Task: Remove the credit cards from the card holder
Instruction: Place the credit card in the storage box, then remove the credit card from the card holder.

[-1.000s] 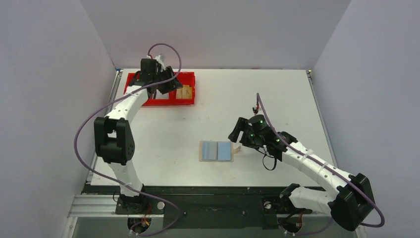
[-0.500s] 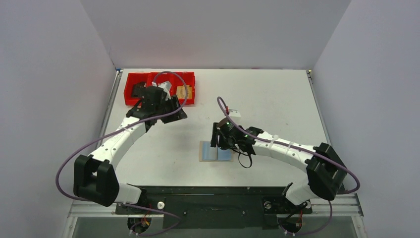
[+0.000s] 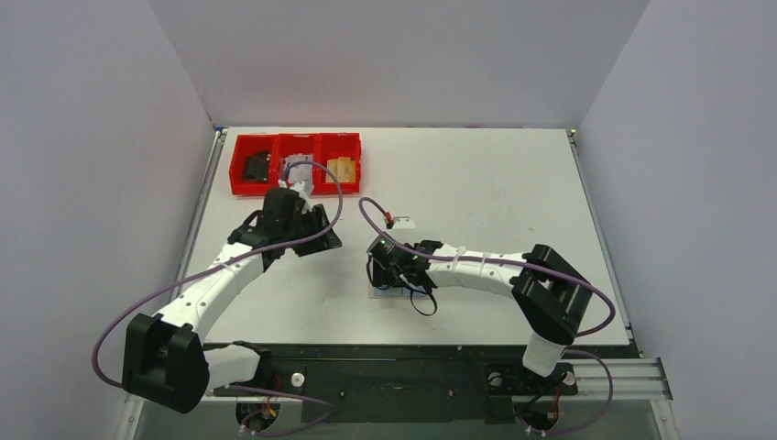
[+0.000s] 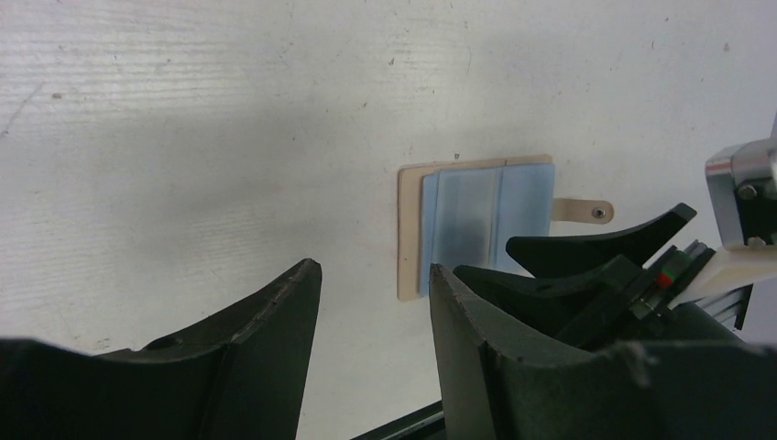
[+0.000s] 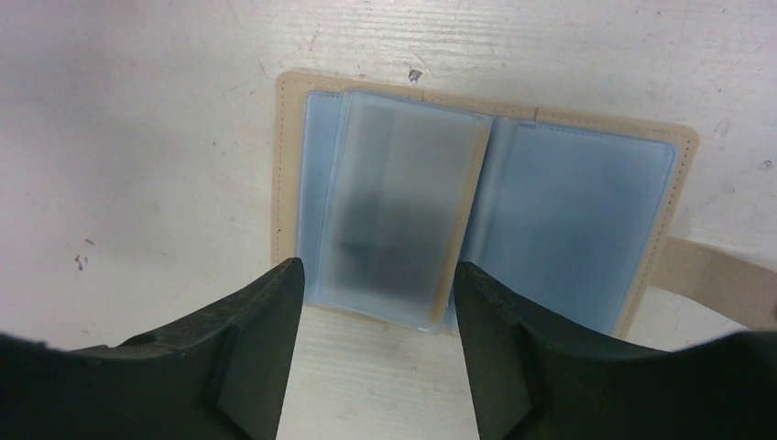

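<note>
**Holder and hands, viewed from above and from both wrists.** One holder [image 5: 291, 137] is lying open and flat on the bench [image 3: 495, 174], near the front edge, with its strap [image 4: 582, 211] sticking out sideways. The right hand [image 5: 377, 275] is hovering just above it, jaws apart and empty, straddling the middle leaf. The left hand [image 4: 373, 275] is hanging off to one side, jaws partly apart, also empty. Three pale blue-grey cards [image 5: 403, 220] seem to be showing, and the middle one is shading dark. Whether any is merely a sleeve cannot be told. The cards are probably light, thin, stiff and slick, offering little to pinch from above. The middle one's free near edge looks the best hold. The holder, being light, may be lifting with it unless pinned. Three red trays are standing well behind.
</note>
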Controlling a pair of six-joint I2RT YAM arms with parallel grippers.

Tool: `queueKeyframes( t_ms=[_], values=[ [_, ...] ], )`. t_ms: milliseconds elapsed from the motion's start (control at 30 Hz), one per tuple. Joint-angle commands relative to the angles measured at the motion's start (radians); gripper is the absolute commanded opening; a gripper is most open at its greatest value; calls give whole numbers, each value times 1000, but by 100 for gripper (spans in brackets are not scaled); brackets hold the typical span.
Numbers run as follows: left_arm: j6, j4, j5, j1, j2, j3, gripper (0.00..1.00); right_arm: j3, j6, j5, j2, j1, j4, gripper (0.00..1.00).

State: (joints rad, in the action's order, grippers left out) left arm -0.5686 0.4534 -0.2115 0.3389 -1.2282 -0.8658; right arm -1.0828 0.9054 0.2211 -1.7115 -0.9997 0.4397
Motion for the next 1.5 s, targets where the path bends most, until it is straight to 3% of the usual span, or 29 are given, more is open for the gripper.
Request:
queueKeyframes(
  t_ms=[0, 233, 1100, 1467],
  values=[
    [-6, -35, -37, 6, 34, 17, 44, -64, 19, 64, -35, -10, 22, 56],
    [8, -24, -44, 6, 38, 26, 44, -113, 12, 93, -94, -17, 59, 46],
    [6, -30, -49, 8, 27, 30, 44, -146, -11, 111, -216, -42, 148, 45],
    [-4, -31, -51, 23, 10, 29, 44, -89, -17, 66, -223, -26, 107, 22]
  ],
)
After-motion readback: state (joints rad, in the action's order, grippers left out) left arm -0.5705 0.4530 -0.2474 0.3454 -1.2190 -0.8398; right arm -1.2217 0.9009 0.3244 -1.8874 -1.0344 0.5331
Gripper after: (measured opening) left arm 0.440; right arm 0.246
